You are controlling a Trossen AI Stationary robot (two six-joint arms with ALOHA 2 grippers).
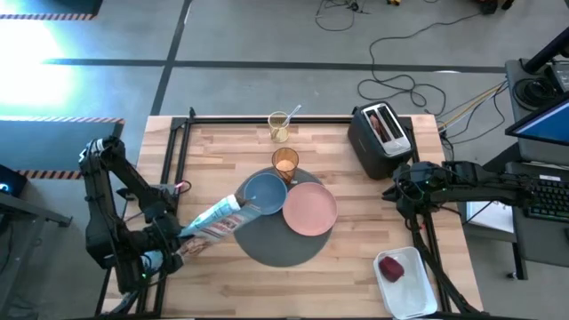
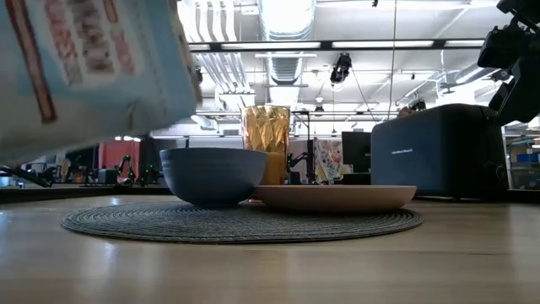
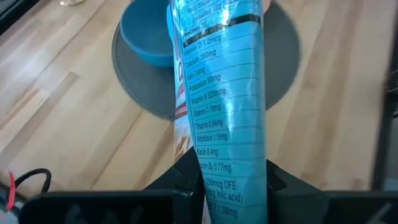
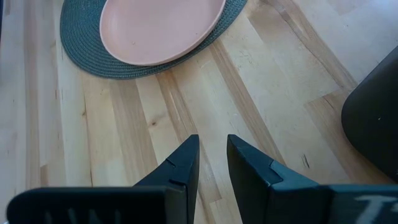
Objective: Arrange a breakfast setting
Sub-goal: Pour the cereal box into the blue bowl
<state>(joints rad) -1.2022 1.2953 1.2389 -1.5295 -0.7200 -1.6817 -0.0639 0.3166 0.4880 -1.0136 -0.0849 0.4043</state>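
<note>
blue cereal bag (image 3: 217,106) clamped in left tool (image 3: 227,186) | tip over small blue bowl (image 1: 264,192)
</note>
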